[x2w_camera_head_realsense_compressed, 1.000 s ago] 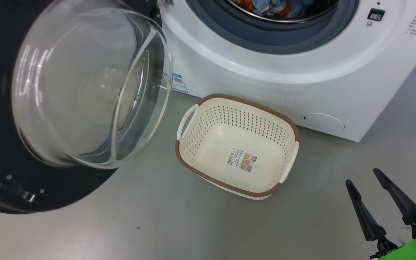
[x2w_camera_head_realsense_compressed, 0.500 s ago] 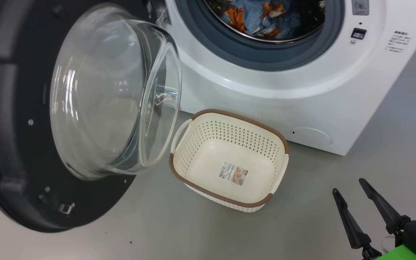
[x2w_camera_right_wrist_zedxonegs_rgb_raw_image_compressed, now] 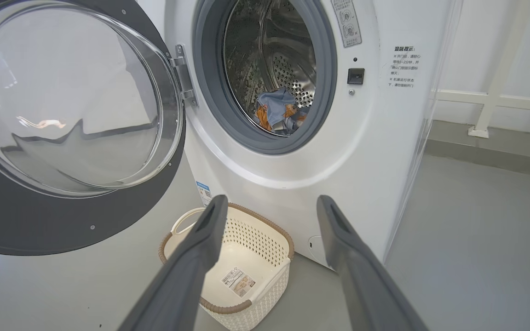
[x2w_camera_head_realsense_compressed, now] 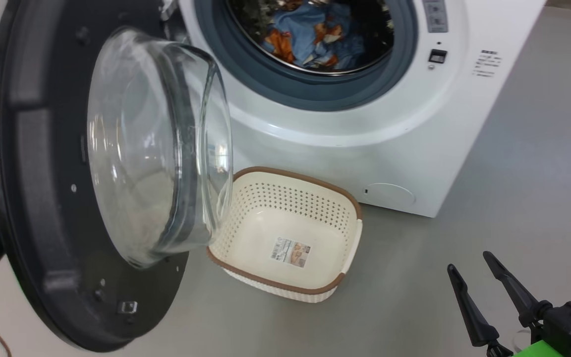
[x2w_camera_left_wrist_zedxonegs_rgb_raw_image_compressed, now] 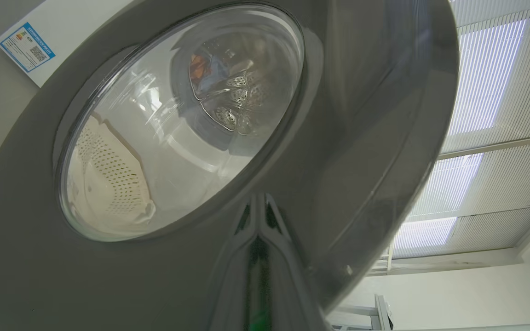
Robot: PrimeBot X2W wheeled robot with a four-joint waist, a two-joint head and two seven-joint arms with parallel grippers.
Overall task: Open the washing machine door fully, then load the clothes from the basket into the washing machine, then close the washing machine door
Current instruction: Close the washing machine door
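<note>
Glossy black round washing machine door (x2w_camera_head_realsense_compressed: 42, 198) stands open off the boxy white washing machine's (x2w_camera_head_realsense_compressed: 315, 163) left edge. It looks stiff and hinge-heavy, best pushed near its free rim. Left gripper (x2w_camera_left_wrist_zedxonegs_rgb_raw_image_compressed: 258, 220) sits clenched and empty behind it; right gripper (x2w_camera_head_realsense_compressed: 468, 262) gapes, holding nothing.

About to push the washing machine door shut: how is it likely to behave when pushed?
The washing machine door hangs on a metal hinge, so it should swing in an arc rather than flex. Its outer face looks glossy in the left wrist view, so a push may slip. The thick glass bowl suggests some weight; push gently.
</note>
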